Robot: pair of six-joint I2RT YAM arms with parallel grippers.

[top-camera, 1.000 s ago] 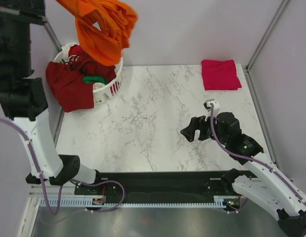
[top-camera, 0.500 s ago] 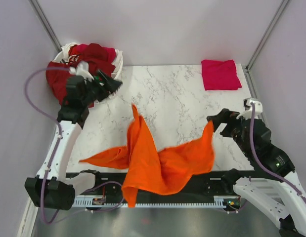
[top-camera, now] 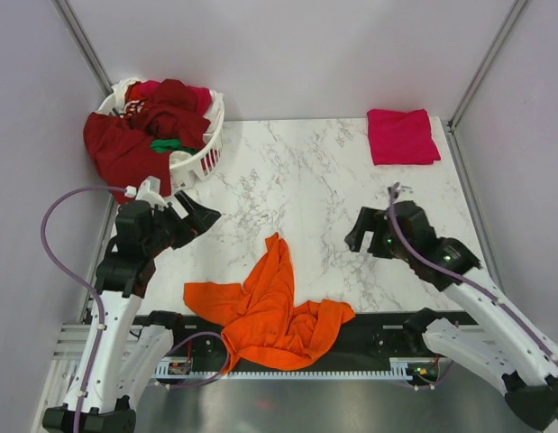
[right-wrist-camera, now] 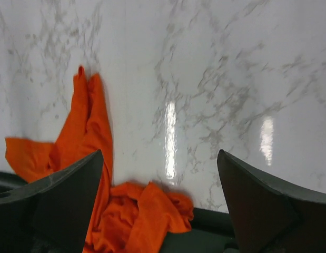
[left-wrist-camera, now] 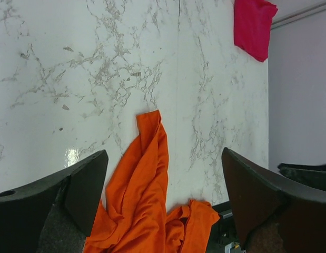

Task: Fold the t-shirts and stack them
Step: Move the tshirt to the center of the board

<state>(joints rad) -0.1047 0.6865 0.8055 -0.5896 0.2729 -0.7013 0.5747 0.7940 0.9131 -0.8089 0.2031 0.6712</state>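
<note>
Pale walls (top-camera: 306, 54) close in a white marble counter (top-camera: 297, 189). From above, the orange t-shirt (top-camera: 269, 307) lies crumpled at the counter's near edge, one pointed fold reaching toward the middle and its lower part spilling over the black base strip (top-camera: 387, 329). A magenta-pink t-shirt (top-camera: 402, 136) sits folded flat in the far right corner, well apart from it. At the far left corner a white slotted basket (top-camera: 199, 161) holds a heap of dark red and crimson cloth with a bit of a green t-shirt (top-camera: 170, 144) peeking out at the front, and a dark red t-shirt (top-camera: 116, 155) hangs over the basket's left side. The left tool (top-camera: 199, 219) hovers near the basket, its jaws spread and empty; the right tool (top-camera: 360, 236) hangs over the right half of the counter, also wide open and holding nothing. In the left wrist view, the two dark fingers (left-wrist-camera: 84, 184) stand far apart with bare marble and the orange cloth below and between them, not touching it, and the folded pink shirt shows in the top corner. In the right wrist view, the fingers (right-wrist-camera: 257, 205) are likewise splayed over the marble, the orange shirt lying toward the lower left, partly behind the left finger.
</note>
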